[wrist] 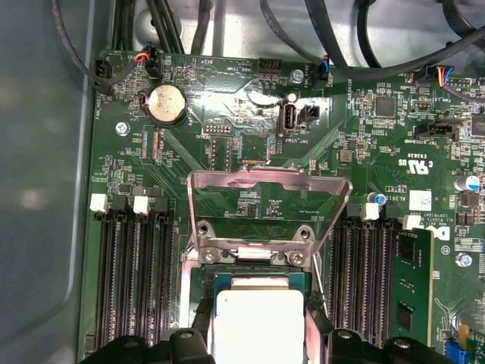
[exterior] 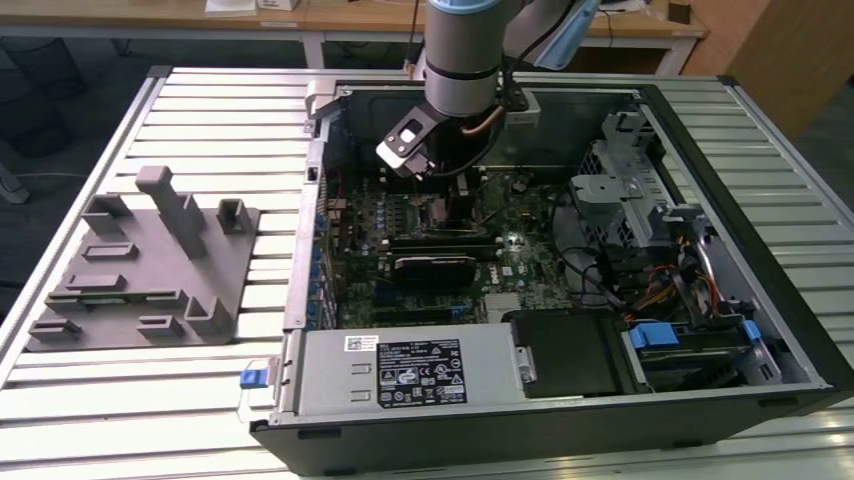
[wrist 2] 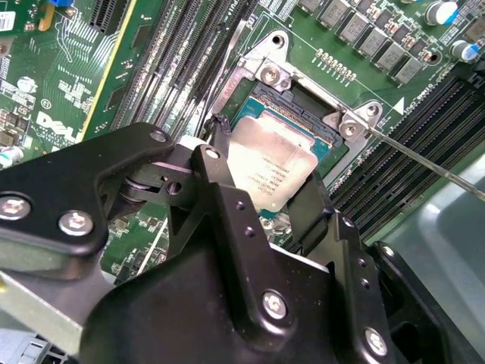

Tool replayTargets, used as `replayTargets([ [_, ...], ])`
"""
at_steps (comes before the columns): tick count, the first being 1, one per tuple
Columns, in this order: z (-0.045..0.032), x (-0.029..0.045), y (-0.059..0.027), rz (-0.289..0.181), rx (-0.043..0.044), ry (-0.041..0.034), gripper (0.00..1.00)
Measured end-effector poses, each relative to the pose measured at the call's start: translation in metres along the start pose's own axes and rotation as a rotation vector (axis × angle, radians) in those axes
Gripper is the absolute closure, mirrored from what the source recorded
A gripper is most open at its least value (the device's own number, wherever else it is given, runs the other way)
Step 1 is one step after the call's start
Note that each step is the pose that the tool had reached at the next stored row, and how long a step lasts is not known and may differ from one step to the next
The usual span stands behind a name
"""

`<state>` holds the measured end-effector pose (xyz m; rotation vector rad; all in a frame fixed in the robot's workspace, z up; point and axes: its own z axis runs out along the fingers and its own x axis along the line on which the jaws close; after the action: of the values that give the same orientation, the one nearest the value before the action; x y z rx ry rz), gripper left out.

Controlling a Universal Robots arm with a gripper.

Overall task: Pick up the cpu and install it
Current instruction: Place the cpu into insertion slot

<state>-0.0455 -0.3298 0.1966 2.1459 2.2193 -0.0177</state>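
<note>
- Hand (wrist 2: 267, 163): black fingers drawn in narrow on two opp. edges of the cpu (wrist 2: 276, 171). It is low inside the PC case (exterior: 534, 445), over the socket (wrist 2: 299, 102).
- Counter (exterior: 134, 420): slatted metal; carries case + grey fixture (exterior: 147, 270).
- PC case: lies flat, side open. Risk: cables run near the arm, so a sideways shift could snag one.
- Grey fixture: just beside case, at the exterior view's left; well apart from hand.
- Motherboard (wrist: 364, 152): green, memory slots either side of socket.
- Load plate (wrist: 269, 182): tipped up, open. Risk: a knock could drop it onto the fingers.
- Socket: dark frame under the cpu.
- cpu: silvery top, teal rim, at the socket betw. the fingers. Can't tell if seated or just above. Risk: if let go tilted or off-register, likely bent contacts or a corner riding the frame.
- Lever (wrist 2: 424, 161): thin wire, swung out beside socket.
</note>
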Motion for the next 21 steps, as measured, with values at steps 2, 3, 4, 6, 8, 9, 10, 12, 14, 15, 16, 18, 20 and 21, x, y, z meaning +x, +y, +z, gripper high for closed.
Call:
replayTargets([
  [2, 0.0001, 0.0000, 0.0000, 0.000, 0.0000, 0.0000, 0.45],
  [3, 0.0002, 0.0000, 0.0000, 0.000, 0.0000, 0.0000, 0.45],
  [4, 0.0002, 0.0000, 0.0000, 0.000, -0.0001, 0.0000, 0.45],
  [6, 0.0003, 0.0000, 0.0000, 0.000, 0.0000, 0.0000, 0.45],
  [8, 0.0004, 0.0000, 0.0000, 0.000, -0.0001, 0.0000, 0.45],
  [9, 0.0005, 0.0000, 0.0000, 0.000, -0.0001, 0.0000, 0.45],
  [10, 0.0018, 0.0001, -0.0001, 0.000, -0.0001, 0.0000, 0.45],
  [12, 0.0024, 0.0001, -0.0001, 0.000, -0.0002, 0.0000, 0.45],
  [14, 0.0031, 0.0001, -0.0001, 0.000, -0.0003, 0.0000, 0.45],
  [15, 0.0031, 0.0001, -0.0001, 0.000, -0.0003, 0.0000, 0.45],
  [16, 0.0030, 0.0002, -0.0001, 0.000, -0.0004, 0.0001, 0.45],
  [18, 0.0022, 0.0001, -0.0001, 0.000, -0.0003, 0.0000, 0.45],
  [20, 0.0013, 0.0001, 0.0000, 0.000, -0.0004, 0.0001, 0.45],
  [21, 0.0013, 0.0001, 0.0000, 0.000, -0.0005, 0.0002, 0.45],
])
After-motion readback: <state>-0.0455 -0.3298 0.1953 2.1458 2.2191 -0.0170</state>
